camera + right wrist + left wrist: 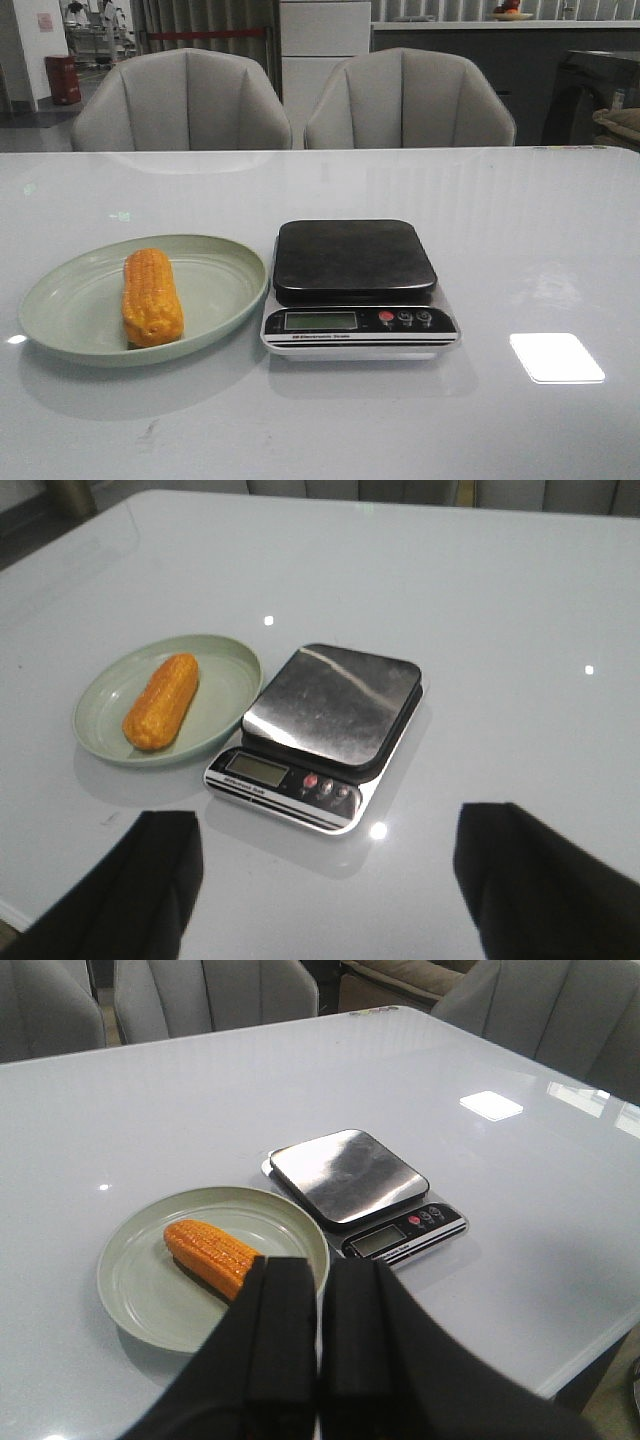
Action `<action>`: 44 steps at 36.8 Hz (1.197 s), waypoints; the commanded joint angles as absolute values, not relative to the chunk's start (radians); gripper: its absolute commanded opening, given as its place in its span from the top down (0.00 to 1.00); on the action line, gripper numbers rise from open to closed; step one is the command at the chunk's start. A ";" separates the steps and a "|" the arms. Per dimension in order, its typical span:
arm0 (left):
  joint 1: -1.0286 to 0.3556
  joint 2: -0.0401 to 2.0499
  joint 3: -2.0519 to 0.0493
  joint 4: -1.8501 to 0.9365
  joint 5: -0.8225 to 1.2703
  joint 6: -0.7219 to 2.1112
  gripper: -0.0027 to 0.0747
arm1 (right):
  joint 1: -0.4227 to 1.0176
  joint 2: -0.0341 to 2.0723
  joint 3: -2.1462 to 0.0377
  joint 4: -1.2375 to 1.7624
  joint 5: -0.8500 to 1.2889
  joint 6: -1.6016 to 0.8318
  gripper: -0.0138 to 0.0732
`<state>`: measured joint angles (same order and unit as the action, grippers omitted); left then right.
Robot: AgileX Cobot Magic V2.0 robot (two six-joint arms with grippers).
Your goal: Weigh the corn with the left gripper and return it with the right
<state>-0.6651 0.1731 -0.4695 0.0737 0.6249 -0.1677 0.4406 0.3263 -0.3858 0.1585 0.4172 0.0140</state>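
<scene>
Corn (152, 298) lying in plate (60, 300), plate left of and just beside scale (354, 262), both on table (500, 230)

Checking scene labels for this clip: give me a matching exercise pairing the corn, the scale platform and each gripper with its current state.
Column 1:
1. corn
2. scale platform
3. left gripper
4. right gripper

Column 2:
A. fingers spread wide apart, holding nothing
B. bare, with nothing on it
C. lying on the green plate
D. fingers closed together, holding nothing

Pairs: 1-C, 2-B, 3-D, 4-A
</scene>
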 commanded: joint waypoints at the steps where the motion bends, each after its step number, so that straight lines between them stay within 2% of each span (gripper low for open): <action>1: -0.666 0.184 -0.496 0.076 0.548 -0.171 0.82 | 0.435 0.256 -0.362 0.146 0.265 -0.005 0.13; 8: -0.666 0.184 -0.496 0.076 0.548 -0.171 0.82 | 0.435 0.201 -0.267 0.097 0.157 -0.005 0.14; 10: -0.666 0.184 -0.496 0.076 0.548 -0.171 0.82 | 0.435 0.201 -0.252 0.078 0.134 -0.005 0.18; 12: -0.666 0.184 -0.496 0.076 0.548 -0.171 0.82 | 0.435 0.201 -0.244 0.053 0.107 -0.005 0.29; 15: -0.666 0.184 -0.496 0.076 0.548 -0.171 0.82 | 0.435 0.201 -0.238 0.046 0.090 -0.005 0.58; 16: -0.666 0.184 -0.496 0.076 0.548 -0.171 0.82 | 0.435 0.201 -0.237 0.046 0.090 -0.005 0.71; 20: -0.666 0.184 -0.496 0.076 0.548 -0.171 0.82 | 0.435 0.201 -0.237 0.048 0.089 -0.005 0.63; 38: -0.663 0.184 -0.470 0.076 0.546 -0.171 0.82 | 0.435 0.201 -0.237 0.048 0.090 -0.005 0.63; 44: -0.554 0.184 -0.405 0.100 0.541 -0.169 0.82 | 0.435 0.201 -0.237 0.048 0.090 -0.005 0.63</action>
<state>-0.6096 0.1731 -0.4098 0.0758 0.6227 -0.1677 0.4406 0.1922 -0.2097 0.0569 0.1782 0.0000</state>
